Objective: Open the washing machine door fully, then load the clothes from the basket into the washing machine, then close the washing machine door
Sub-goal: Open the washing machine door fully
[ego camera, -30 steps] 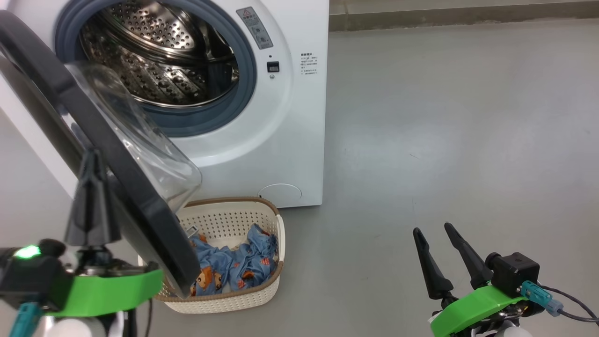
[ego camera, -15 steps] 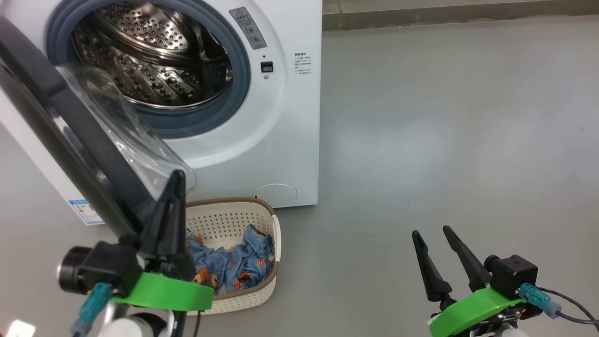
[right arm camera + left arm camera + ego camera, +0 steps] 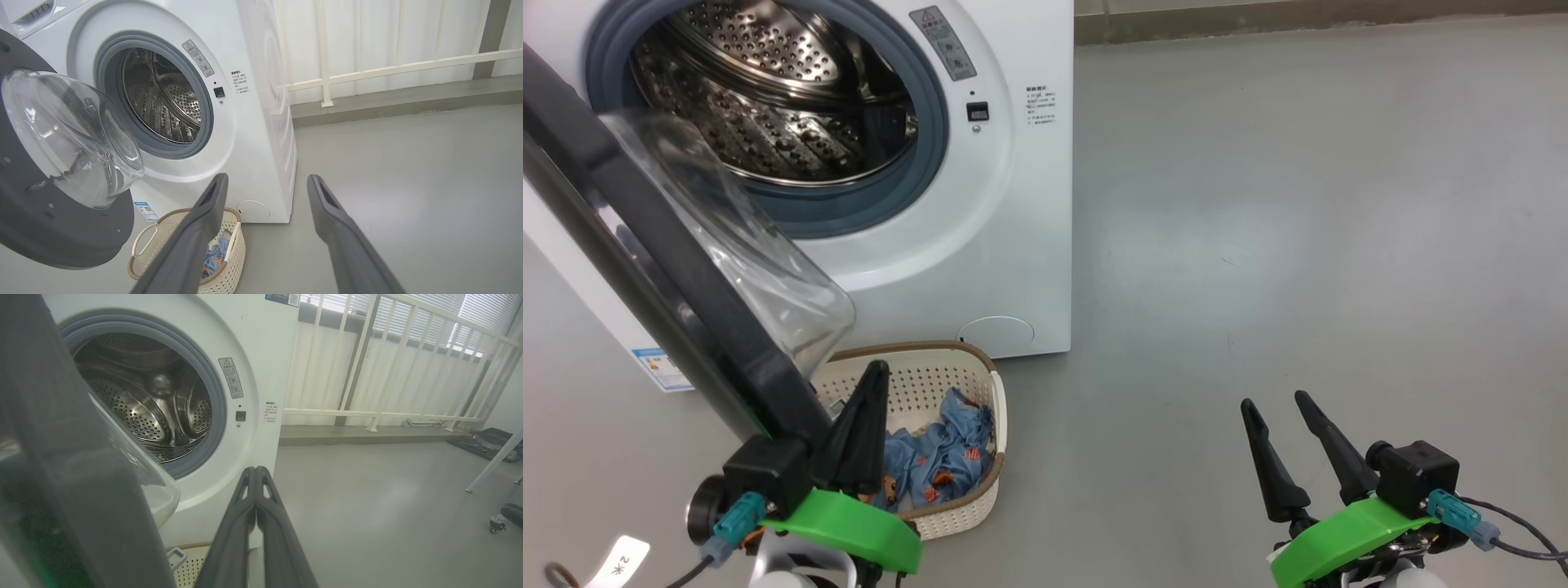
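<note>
1. One washing machine door at far left, swung out from the opening, with its glossy black rim slanting down toward the basket and its clear bowl window bulging toward the drum.
2. Just under the door's lower edge, the left gripper, its two dark fingers pressed flat together with nothing between them, pointing up across the basket's near left corner. Seen from its own wrist, close beside the door rim; contact with the rim impossible to tell.
3. Next right, the basket on the floor, just in front of the washing machine's base and partly beneath the door. Inside, toward its right end, the clothes: crumpled blue fabric with orange-brown prints.
4. Behind and above, the washing machine, white, with a grey rubber ring around the perforated steel drum and a blue label sticker low on its left side.
5. Further right, smooth grey floor.
6. At lower right, the right gripper, fingers spread wide and holding nothing, well apart from the basket. From its own wrist, aimed at the machine's right front corner.
</note>
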Robot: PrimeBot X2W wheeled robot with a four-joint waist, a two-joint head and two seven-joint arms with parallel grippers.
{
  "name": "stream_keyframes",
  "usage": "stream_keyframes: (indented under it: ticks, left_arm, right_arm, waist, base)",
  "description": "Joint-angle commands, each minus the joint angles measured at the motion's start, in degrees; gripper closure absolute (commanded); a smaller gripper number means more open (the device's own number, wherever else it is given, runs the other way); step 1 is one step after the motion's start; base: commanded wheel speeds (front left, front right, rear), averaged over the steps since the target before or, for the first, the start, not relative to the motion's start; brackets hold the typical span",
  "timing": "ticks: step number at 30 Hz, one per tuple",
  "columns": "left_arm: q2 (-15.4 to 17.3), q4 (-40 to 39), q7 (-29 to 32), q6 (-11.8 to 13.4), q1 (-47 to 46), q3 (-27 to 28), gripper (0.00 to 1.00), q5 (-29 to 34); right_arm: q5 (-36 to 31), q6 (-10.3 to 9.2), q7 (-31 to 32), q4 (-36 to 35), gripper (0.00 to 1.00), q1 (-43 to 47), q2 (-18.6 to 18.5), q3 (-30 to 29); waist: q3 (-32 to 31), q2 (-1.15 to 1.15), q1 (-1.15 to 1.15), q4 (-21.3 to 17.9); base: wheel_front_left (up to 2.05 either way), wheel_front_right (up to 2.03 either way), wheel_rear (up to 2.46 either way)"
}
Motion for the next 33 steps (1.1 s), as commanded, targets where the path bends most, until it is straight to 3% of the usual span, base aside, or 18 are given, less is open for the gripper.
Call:
stream_keyframes:
  ticks: [1, 15, 33]
  left_arm:
    - [0.7, -0.6, 0.2, -0.1, -2.1, 1.6, 1.00, -1.0]
    - [1.8, 8.6, -3.2, 1.3, -3.9, 4.0, 1.00, -2.5]
    - [2.1, 10.9, -4.8, 1.6, -4.4, 4.2, 1.00, -3.0]
  right_arm:
    - [-0.1, 0.09, -0.8, -1.2, 0.00, -2.3, 0.2, 1.4]
    - [-0.4, 0.09, -1.0, -1.0, 0.00, -2.4, 0.2, 1.6]
    - [-0.6, 0.09, -0.5, -1.2, 0.00, -2.2, 0.2, 1.6]
  waist:
    - [0.0, 0.00, 0.00, 0.0]
    - [0.4, 0.00, 0.00, -0.1]
    - [0.3, 0.00, 0.00, 0.9]
  base:
    - [0.00, 0.00, 0.00]
    - [0.00, 0.00, 0.00]
    - [0.00, 0.00, 0.00]
